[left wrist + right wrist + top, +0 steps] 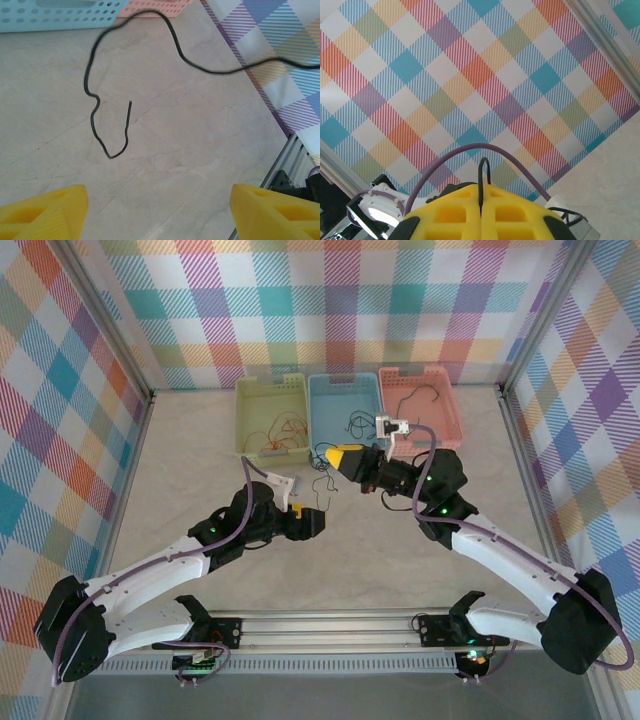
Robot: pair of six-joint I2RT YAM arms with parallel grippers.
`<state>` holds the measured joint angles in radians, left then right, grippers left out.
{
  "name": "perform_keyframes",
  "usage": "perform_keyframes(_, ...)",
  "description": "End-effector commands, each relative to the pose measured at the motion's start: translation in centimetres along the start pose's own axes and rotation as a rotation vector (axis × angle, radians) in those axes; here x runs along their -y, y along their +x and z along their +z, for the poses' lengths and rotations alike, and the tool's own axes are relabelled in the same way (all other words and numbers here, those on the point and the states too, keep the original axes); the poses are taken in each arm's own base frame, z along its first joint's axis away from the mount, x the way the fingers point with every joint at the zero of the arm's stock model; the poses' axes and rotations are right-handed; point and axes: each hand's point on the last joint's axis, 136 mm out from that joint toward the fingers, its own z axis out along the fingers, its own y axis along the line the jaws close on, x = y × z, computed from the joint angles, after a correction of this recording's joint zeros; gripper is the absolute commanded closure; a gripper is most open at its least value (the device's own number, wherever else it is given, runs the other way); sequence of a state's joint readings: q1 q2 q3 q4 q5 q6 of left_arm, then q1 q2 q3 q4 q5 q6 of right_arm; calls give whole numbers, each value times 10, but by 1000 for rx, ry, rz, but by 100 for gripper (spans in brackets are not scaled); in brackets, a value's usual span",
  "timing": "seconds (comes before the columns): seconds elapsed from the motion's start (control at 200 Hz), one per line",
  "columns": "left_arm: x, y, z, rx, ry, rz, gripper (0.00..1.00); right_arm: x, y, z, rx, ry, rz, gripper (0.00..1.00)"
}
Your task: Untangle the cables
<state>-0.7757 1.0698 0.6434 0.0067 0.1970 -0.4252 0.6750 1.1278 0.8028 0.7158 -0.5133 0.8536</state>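
Overhead, you see the right gripper (342,455) raised just in front of the blue basket (343,380) at the far edge of the worktop (400,570). A black cable (318,487) trails down from its yellow fingers toward the left gripper (312,523), which sits close by, nearer the middle of the worktop. Other cables lie in the three baskets along the far edge: orange-red ones in the green basket (270,385), dark ones in the blue basket and the pink basket (415,373).

From the left wrist, your left gripper (160,212) is spread wide with nothing between its fingers. The black cable (111,156) winds ahead of it over bare worktop, its free end bent into a small hook. You cannot tell whether it touches the surface.

From the right wrist, the right gripper (481,210) is pressed together on the black cable (480,182), with a short loop poking up past the fingertips. Behind it is the plaid wall.

You appear to be mid-separation, with one strand lifted away from the rest. The next move probably calls for bringing the open left fingers around the hanging tail before closing. The wire is thin and may swing, so line up carefully.
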Motion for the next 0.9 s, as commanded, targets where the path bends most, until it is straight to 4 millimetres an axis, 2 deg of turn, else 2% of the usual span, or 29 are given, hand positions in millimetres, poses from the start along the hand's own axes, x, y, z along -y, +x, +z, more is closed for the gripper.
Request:
perform_keyframes(0.0,5,-7,-5,33,7,34,25,-24,-15,5,27,-61,-14,100)
perform_keyframes(0.48,5,-3,1,11,4,37,26,-40,-5,14,-13,-110,40,100)
perform_keyframes(0.895,3,-5,-2,22,-12,46,49,-54,-2,18,-31,-148,62,100)
